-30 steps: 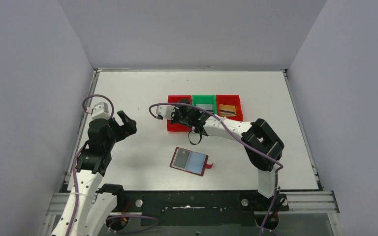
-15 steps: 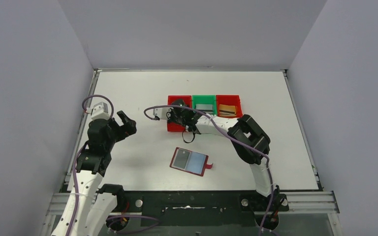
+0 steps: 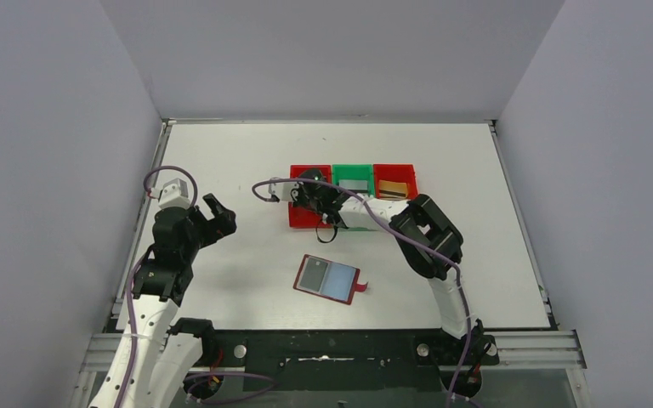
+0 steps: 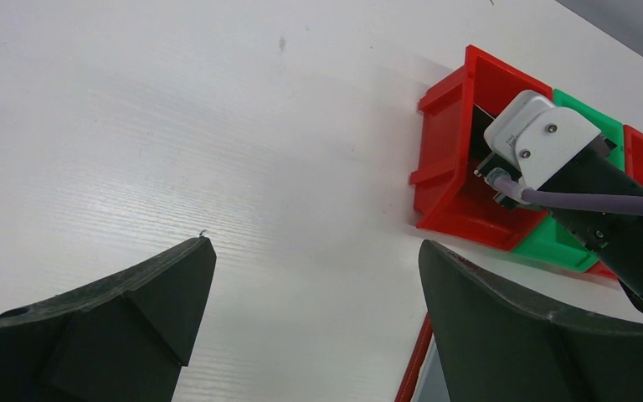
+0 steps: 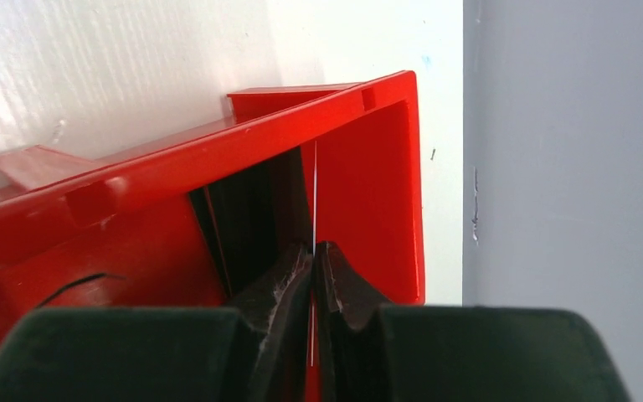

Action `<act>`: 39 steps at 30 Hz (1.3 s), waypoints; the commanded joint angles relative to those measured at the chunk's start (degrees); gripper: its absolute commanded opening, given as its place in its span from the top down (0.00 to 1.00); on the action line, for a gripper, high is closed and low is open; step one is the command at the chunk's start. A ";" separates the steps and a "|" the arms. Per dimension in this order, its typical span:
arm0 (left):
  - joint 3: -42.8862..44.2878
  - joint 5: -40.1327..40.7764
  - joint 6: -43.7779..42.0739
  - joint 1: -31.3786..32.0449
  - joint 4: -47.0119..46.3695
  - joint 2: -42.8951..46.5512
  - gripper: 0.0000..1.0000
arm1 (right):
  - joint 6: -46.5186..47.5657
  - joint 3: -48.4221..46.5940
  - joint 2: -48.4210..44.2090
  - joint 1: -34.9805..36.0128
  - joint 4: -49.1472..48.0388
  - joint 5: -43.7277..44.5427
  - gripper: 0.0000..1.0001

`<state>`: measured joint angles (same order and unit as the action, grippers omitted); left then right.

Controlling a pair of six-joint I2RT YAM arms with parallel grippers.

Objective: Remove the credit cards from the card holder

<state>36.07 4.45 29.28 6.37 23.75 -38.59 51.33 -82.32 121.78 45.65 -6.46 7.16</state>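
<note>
Our right gripper (image 5: 312,251) is sitting inside the left red bin (image 5: 368,193), its jaws pinching shut on a thin credit card (image 5: 312,193) seen edge-on, just beside black cards (image 5: 251,218) leaning in that bin. We are holding our left gripper (image 4: 315,245) wide open and empty above the table (image 4: 176,126), at nine o'clock from the row of bins (image 3: 353,170). The card holder (image 3: 330,279) is lying open at six o'clock from that row, apart from both grippers.
</note>
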 commanded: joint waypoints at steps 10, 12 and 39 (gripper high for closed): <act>0.26 -0.70 -1.06 -0.40 -2.21 0.18 0.05 | 1.81 -1.51 0.69 -0.82 -3.35 0.37 0.75; 0.16 -0.78 -1.06 -0.40 -2.25 0.20 0.05 | 1.59 -0.85 -0.07 -0.83 -3.47 0.12 0.68; 0.75 -1.92 -1.13 -0.44 -1.01 -1.29 0.05 | -68.75 13.72 -29.33 4.12 8.25 19.95 0.30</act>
<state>35.97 3.40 29.26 6.26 23.81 -39.62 19.14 -71.18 98.41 49.28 -6.09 16.60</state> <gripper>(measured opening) 0.948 0.696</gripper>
